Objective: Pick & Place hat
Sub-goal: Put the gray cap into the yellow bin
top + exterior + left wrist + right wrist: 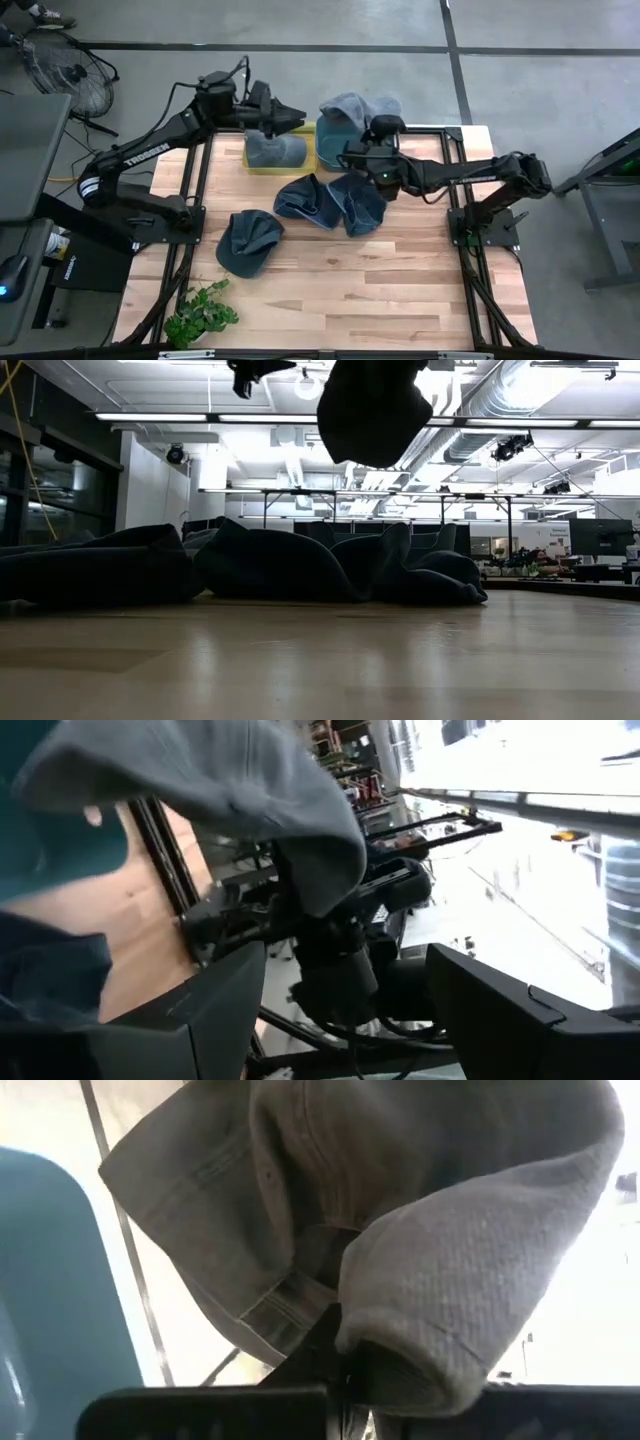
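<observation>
My wooden table has three dark blue hats on it. One hat lies alone near my left side. Two more hats lie touching in the middle. A teal bin and a yellow tray sit at the back. A little green plant sits at the front edge.

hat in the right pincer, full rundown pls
The held hat is a grey-blue fabric cap, soft and crumpled, with visible stitched seams and a folded band. The right pincer pinches a fold of it, so it hangs limp above the table over the teal bin at the far edge. In the low view it shows as a dark hanging shape, clear of the hats lying below.
</observation>
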Robot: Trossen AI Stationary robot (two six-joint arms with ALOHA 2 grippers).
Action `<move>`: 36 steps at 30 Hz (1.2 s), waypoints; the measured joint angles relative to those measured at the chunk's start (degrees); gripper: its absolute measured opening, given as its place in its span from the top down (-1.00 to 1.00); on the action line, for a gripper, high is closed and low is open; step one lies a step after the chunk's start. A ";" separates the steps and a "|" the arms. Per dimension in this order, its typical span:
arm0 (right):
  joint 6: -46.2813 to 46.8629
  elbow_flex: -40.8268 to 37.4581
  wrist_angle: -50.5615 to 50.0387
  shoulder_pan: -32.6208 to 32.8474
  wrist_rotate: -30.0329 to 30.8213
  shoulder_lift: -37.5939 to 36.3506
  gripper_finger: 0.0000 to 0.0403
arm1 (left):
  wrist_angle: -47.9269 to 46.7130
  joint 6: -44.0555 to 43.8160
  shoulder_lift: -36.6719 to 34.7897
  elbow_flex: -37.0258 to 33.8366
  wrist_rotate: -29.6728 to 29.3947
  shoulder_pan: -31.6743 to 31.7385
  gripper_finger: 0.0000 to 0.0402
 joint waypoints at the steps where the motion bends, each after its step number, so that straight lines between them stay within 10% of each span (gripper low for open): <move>1: -0.97 0.00 0.34 -0.27 -0.28 0.00 0.94 | 0.27 -1.11 0.54 -0.01 -0.08 -0.02 -0.37; 36: -24.94 0.00 11.61 -4.91 -8.74 0.07 0.94 | 25.77 -17.99 15.84 0.00 -8.23 -0.04 -0.37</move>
